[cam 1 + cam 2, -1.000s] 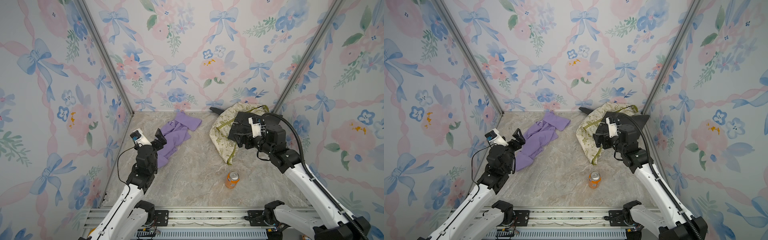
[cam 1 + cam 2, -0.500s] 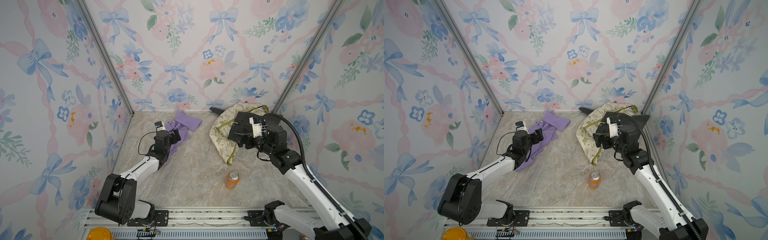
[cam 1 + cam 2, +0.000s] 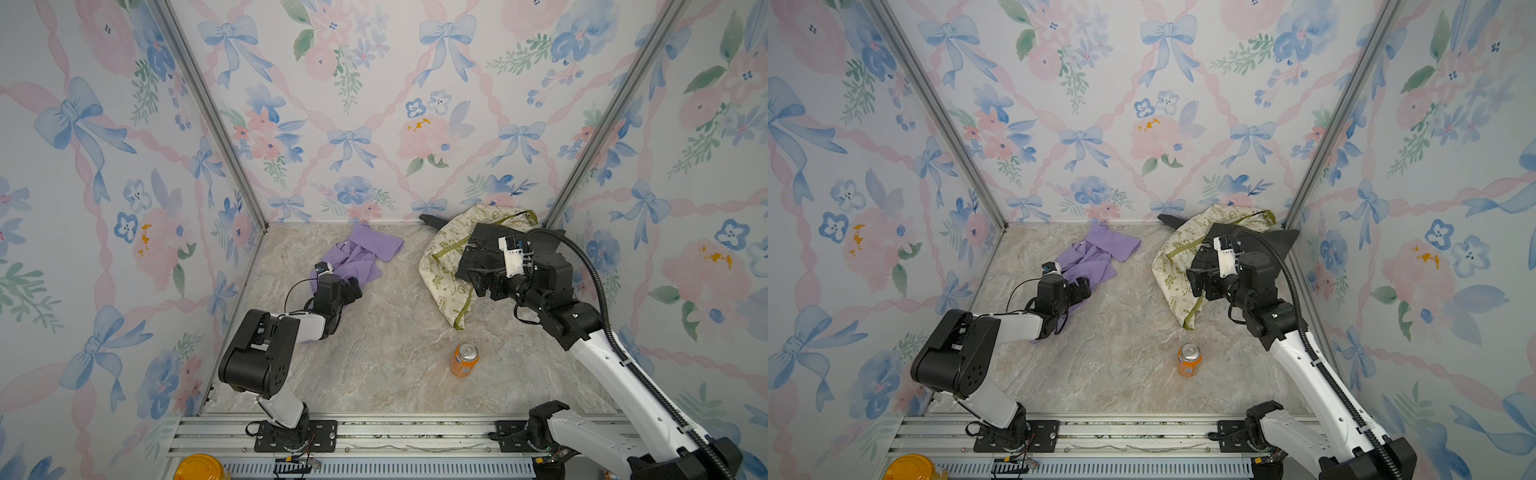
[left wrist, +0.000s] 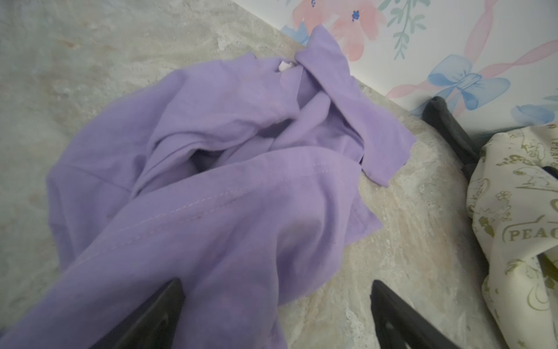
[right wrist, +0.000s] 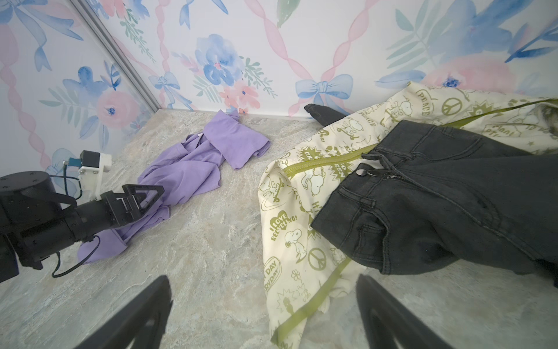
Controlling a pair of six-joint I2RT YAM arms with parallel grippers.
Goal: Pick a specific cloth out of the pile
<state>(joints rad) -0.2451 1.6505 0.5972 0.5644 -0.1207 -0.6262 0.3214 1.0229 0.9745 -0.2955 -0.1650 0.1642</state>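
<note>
Lavender-purple soft knit cloth point(image 3: 360, 258) point(image 3: 1096, 254) is lying crumpled on the big grey marble-look tabletop point(image 3: 395, 332), close to the back wall on the left side. It is lying alone, well apart from the pile point(image 3: 446, 270) in the back right corner.

In the pile, a cream cloth with green drawings and olive trim point(image 5: 291, 217) is lying underneath, and dark grey denim trousers point(image 5: 437, 199) are lying on top of it. The cream cloth is showing cartoon dogs, peace signs and the words "PEACE" and "I LOVE RECYCLING!".

At the near end of the purple cloth, the left gripper point(image 3: 353, 286) point(image 4: 276, 282) is sitting low with its fingers spread wide. Some purple cloth is lying between them, but they are not pinching it.

Over the near edge of the pile, the right gripper point(image 3: 478, 279) point(image 5: 262, 278) is hanging with its fingers spread wide too, holding nothing.

A small orange drink can point(image 3: 464, 359) point(image 3: 1188, 359) is standing upright near the front.
</note>
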